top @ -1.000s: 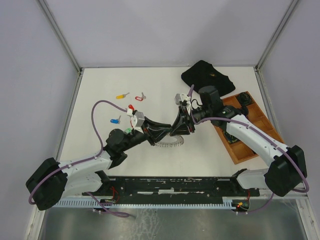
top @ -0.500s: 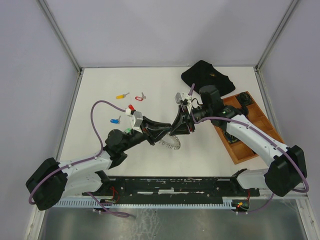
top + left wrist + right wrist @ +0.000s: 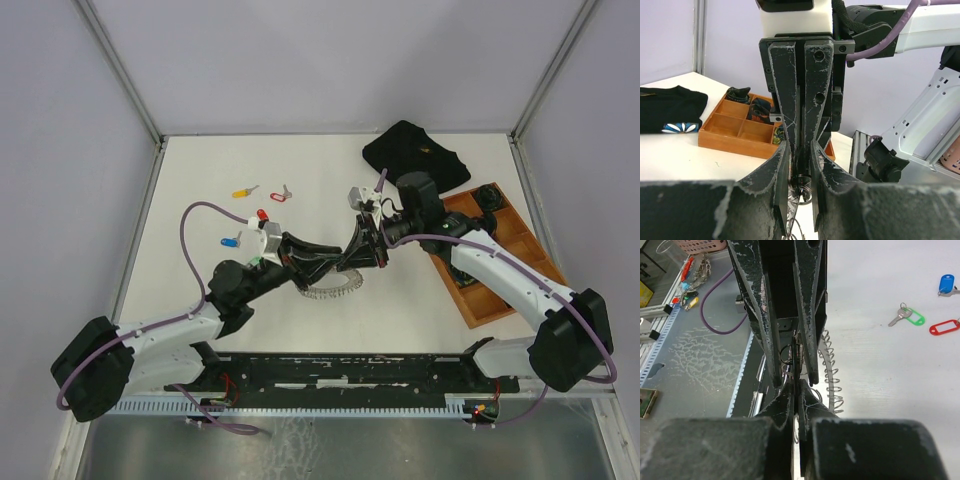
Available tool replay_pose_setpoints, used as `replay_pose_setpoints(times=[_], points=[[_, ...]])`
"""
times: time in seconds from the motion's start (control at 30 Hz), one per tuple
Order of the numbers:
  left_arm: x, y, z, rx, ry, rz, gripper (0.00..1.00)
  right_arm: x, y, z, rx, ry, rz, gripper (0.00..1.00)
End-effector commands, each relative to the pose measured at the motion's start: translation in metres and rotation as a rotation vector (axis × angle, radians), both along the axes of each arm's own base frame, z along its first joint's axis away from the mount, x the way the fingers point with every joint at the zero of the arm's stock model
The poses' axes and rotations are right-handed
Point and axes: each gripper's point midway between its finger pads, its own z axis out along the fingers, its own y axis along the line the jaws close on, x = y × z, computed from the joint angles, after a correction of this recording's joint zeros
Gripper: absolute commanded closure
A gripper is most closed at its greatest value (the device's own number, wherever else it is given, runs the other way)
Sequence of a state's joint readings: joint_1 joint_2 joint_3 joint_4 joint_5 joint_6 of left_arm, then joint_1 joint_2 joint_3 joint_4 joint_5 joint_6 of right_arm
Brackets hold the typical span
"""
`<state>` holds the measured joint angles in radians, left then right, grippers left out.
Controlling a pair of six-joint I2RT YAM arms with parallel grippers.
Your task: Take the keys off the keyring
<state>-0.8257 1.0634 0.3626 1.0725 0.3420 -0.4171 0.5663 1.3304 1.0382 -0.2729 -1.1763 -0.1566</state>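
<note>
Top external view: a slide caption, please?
Left end effector and right end effector meet at the keyring; loose keys lie nearby.

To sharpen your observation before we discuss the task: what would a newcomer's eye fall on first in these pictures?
The black left gripper and right gripper meet tip to tip at the middle of the white table, above the round silvery metal keyring fringed with small pieces. Next come the small silver keys with bright plastic heads, lying loose at the far left.

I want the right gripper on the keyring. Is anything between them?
Nothing visible: the right gripper is shut at the keyring, its tips between the fingers of the left gripper, which holds the ring.
</note>
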Motion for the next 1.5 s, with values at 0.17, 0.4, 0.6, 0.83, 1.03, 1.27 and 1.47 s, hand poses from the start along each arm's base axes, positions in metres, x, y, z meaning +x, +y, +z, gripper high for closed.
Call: replay_pose_setpoints(times=[0.17,0.4,0.6,0.83,1.03,1.27,1.47], points=[[-0.010,0.008,0.029,-0.080,-0.060,-0.009,0.95,0.000,-0.008,0.010,-0.040,-0.115,0.017,1.00],[-0.007,0.011,0.020,-0.022,-0.051,0.021,0.70,0.004,-0.024,0.009,-0.140,-0.237,-0.011,1.00],[-0.005,0.016,0.016,0.024,-0.055,0.041,0.55,0.006,-0.029,0.004,-0.187,-0.265,-0.013,1.00],[-0.007,0.015,0.005,0.152,-0.080,0.029,0.42,0.006,-0.031,-0.001,-0.228,-0.269,-0.001,1.00],[-0.003,0.010,-0.008,0.280,-0.104,0.012,0.27,0.004,-0.035,-0.005,-0.297,-0.328,0.017,1.00],[-0.004,-0.007,-0.007,0.311,-0.078,-0.069,0.22,0.003,-0.037,-0.015,-0.399,-0.398,0.045,1.00],[-0.005,-0.019,-0.025,0.375,-0.034,-0.144,0.37,0.000,-0.038,-0.019,-0.443,-0.449,0.066,1.00]])
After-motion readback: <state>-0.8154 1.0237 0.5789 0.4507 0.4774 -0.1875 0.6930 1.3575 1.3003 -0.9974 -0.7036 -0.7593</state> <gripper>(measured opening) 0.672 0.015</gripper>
